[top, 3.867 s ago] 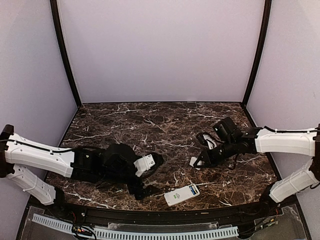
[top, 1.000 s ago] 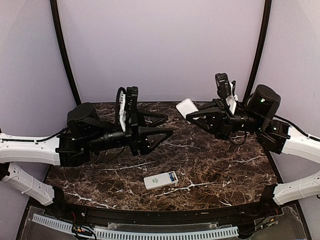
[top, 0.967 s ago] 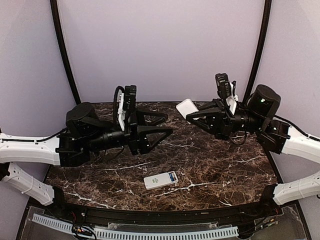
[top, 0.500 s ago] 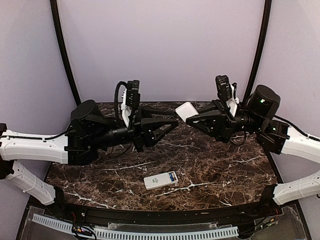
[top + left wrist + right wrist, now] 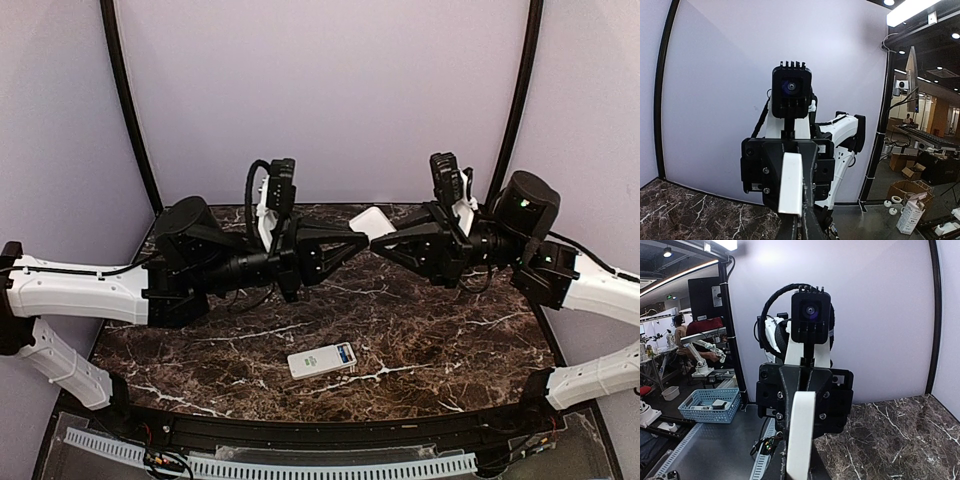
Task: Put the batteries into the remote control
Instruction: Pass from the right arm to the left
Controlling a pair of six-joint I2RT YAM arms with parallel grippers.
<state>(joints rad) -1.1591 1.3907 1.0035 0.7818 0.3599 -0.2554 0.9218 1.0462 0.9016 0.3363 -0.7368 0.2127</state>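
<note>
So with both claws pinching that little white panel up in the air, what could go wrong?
1. The left claw and right claw each seem to pinch only an edge of the thin white panel, high above the table. If they pull unevenly, it could twist free and fall.
2. The remote control lies loose below them, so a dropped panel might knock it out of position.

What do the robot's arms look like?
The left arm and right arm wear smooth white shells with chunky black joints. A black cable loops over the left wrist. The left pincer and right pincer are black, with two thin pointed fingers each. A small black camera sits above the left one.
</note>
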